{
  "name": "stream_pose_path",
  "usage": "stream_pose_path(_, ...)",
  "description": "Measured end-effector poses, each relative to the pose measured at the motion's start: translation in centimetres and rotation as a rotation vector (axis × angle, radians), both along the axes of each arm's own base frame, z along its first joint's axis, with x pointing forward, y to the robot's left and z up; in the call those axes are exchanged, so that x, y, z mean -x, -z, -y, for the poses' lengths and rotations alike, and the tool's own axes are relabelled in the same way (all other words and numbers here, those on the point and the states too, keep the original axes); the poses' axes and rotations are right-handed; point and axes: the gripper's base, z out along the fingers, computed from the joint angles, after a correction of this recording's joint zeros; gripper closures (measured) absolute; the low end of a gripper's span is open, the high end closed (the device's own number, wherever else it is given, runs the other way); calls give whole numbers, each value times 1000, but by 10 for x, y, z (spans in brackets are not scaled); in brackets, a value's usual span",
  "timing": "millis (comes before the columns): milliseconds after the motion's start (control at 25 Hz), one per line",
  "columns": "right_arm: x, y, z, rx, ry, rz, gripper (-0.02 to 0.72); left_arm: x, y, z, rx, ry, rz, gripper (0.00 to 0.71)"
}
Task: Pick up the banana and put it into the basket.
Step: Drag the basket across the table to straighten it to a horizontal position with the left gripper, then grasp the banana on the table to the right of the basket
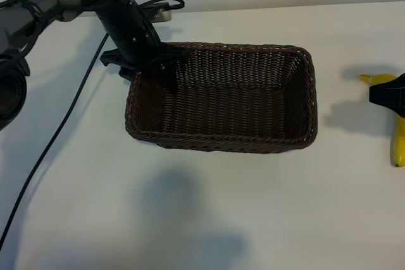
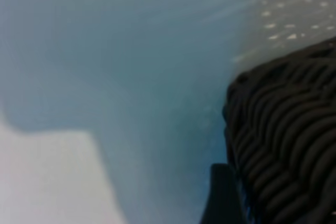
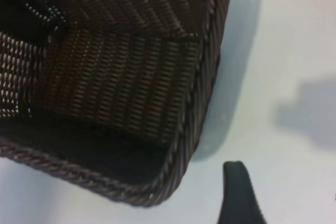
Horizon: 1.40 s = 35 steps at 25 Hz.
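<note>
The dark-brown wicker basket point(image 1: 221, 96) stands mid-table with nothing in it. My left gripper point(image 1: 152, 67) is at its far left corner, open, astride the braided rim. One of its fingers point(image 2: 223, 198) stands just beside the wicker wall point(image 2: 283, 145). The yellow banana point(image 1: 398, 140) is at the right edge of the exterior view, stem tip pointing back-left. My right gripper point(image 1: 388, 93) is over the banana's upper part and is open. Beside its one visible finger point(image 3: 239, 192) I see only bare table. That wrist view shows the basket's near corner point(image 3: 173, 177) but no banana.
A black cable point(image 1: 57, 137) trails over the table from the left arm toward the front left. A small grey fitting point(image 1: 161, 12) is part of my left gripper. White tabletop point(image 1: 209, 219) stretches in front of the basket and between the basket and the banana.
</note>
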Motion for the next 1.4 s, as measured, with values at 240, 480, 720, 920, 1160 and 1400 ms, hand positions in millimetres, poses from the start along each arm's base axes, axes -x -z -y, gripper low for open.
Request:
stream_pose_path(240, 0, 0, 0, 0, 0, 0, 258, 1, -28, -4, -17, -12, 64, 139)
stream_pose_path(480, 0, 0, 0, 0, 0, 0, 258, 6, -64, -7, -11, -29, 140, 139)
stream_pose_path(720, 0, 0, 0, 0, 0, 0, 258, 12, -101, -21, -82, -30, 248, 140)
stream_pose_path(920, 0, 0, 0, 0, 0, 0, 258, 9, -118, -54, -162, -85, 304, 140)
stream_pose_path(1160, 0, 0, 0, 0, 0, 0, 258, 3, -129, -115, -299, -200, 342, 140)
stream_pose_path(1400, 0, 0, 0, 0, 0, 0, 258, 10, -153, -146, -360, -257, 399, 140)
